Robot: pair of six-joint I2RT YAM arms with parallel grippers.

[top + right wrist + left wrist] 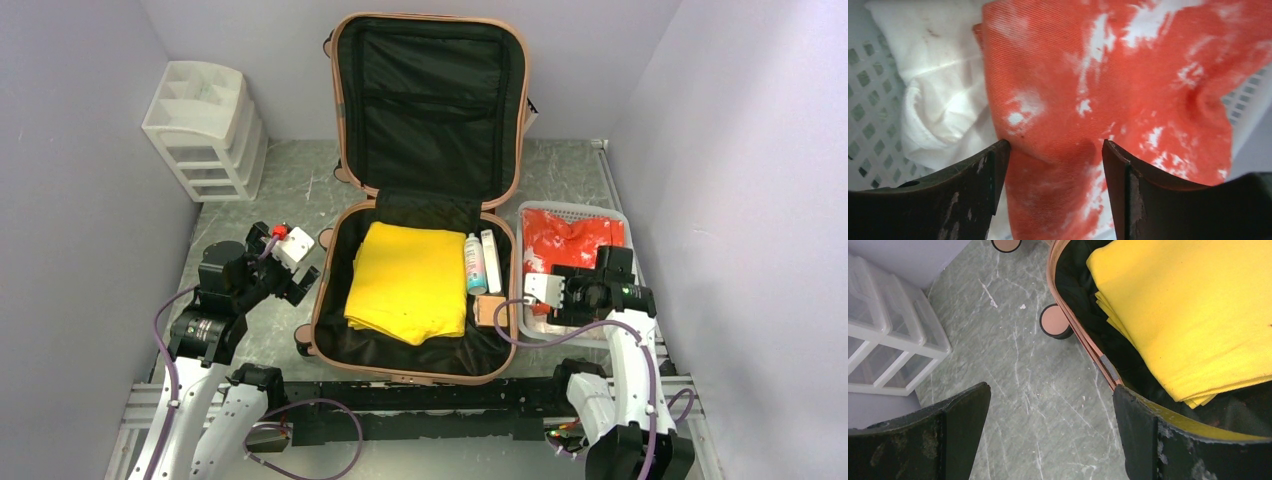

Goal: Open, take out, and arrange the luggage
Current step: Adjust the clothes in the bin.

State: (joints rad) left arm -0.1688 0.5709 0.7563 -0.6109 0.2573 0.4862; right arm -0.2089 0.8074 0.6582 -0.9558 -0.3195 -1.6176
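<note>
Right gripper (1055, 150), well open and empty, hangs over a red-and-white blotched cloth (1128, 75) in a white lattice basket (868, 100). Left gripper (1052, 395), wide and empty, hangs above the grey marbled tabletop (1013, 365) beside the open salmon-pink hard-shell suitcase (430, 110).

Left hand (1050, 395) spread wide, right hand (1055, 145) parted

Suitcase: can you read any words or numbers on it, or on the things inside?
Nothing here can be read.
Bottle: it has a label, but the print is too small and blurred to read.
White box: too small to tell whether it has any print.
Suitcase: no writing shows.
</note>
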